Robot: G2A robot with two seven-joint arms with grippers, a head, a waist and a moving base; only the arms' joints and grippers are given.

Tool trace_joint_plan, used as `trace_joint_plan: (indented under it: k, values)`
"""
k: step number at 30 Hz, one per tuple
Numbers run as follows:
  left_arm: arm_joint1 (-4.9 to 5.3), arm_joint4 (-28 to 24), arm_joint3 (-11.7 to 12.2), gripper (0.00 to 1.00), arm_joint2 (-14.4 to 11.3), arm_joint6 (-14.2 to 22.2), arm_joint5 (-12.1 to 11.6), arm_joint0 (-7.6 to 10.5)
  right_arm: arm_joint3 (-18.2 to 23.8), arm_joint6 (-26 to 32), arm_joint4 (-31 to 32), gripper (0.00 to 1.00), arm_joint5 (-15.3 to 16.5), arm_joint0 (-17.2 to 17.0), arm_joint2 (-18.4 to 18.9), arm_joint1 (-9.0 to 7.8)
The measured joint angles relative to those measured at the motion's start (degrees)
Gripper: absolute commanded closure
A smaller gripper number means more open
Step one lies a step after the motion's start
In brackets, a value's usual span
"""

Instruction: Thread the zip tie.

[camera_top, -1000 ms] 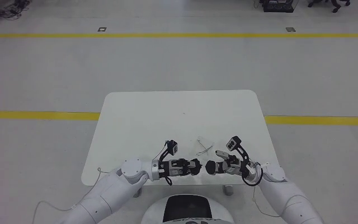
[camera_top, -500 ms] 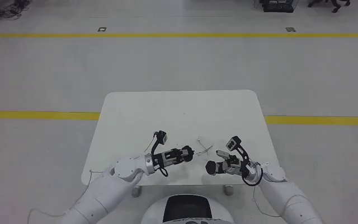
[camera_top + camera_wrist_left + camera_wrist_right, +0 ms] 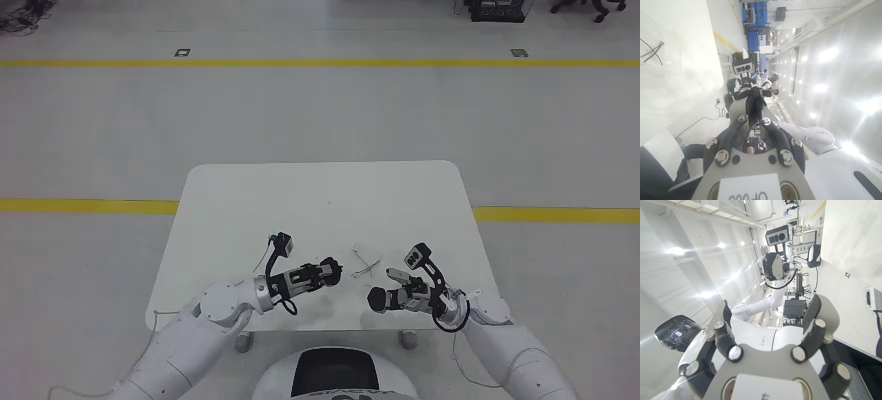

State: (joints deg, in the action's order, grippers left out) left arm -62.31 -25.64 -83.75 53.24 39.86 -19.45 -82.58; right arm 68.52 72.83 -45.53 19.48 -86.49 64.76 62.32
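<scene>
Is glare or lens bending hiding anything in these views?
Top view: even light, no glare on the table. Left wrist view: ceiling lights flare, pale haze lies over the table, the zip tie shows dark against it. Right wrist view: more flare streaks; straight edges bow.

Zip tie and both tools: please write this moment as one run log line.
left tool: shut, near zip tie | right tool: open, empty | zip tie: lying on table, not held

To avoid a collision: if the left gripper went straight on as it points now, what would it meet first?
From above, the left gripper aims at the zip tie first; passing over it, the right arm's wrist camera comes next. Height is unclear.
</scene>
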Motion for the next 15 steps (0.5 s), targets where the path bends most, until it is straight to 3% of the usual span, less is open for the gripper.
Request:
trace_joint_plan:
  k: [7, 12, 15]
  values:
    - [0.17, 0.8, -1.2, 1.00, 2.5, 0.1, 0.0, -0.99, 0.6, -1.2, 1.3, 0.00, 0.0, 0.4, 0.3, -0.09]
    - [0.11, 1.2, -1.0, 1.00, 4.1, 0.5, 0.0, -1.78, 5.7, -10.6, 16.9, 0.00, -0.3, 2.3, 2.8, -1.21]
    - [0.01, 1.3, -1.0, 1.00, 4.6, 0.8, 0.0, -2.13, 9.7, -15.7, 25.9, 0.00, -2.2, 2.9, 4.0, -1.77]
